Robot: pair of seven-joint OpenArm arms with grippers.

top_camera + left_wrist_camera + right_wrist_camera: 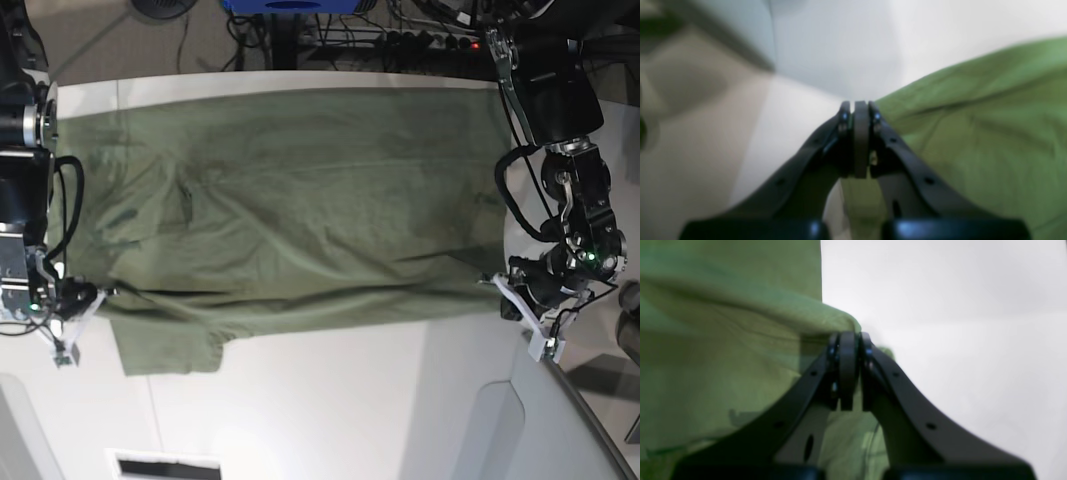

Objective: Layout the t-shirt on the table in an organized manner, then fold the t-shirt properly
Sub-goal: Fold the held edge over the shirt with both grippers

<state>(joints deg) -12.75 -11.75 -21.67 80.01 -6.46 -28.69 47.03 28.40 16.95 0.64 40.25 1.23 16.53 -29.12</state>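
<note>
The olive-green t-shirt (300,200) lies spread wide over the white table (350,400), its lower edge drawn taut between both arms. At the right of the base view my left gripper (503,287) is shut on the shirt's edge. In the left wrist view its closed fingertips (857,108) meet the green cloth (973,133) over the table (790,126). At the left of the base view my right gripper (92,297) is shut on the opposite edge, near a sleeve. In the right wrist view, cloth (723,356) folds over its closed tips (848,338) above the table (957,373).
Cables and a power strip (420,40) run behind the table's far edge, beside a blue object (290,5). A grey-white angled panel (500,430) stands at the lower right. A dark slot (165,466) shows at the bottom edge.
</note>
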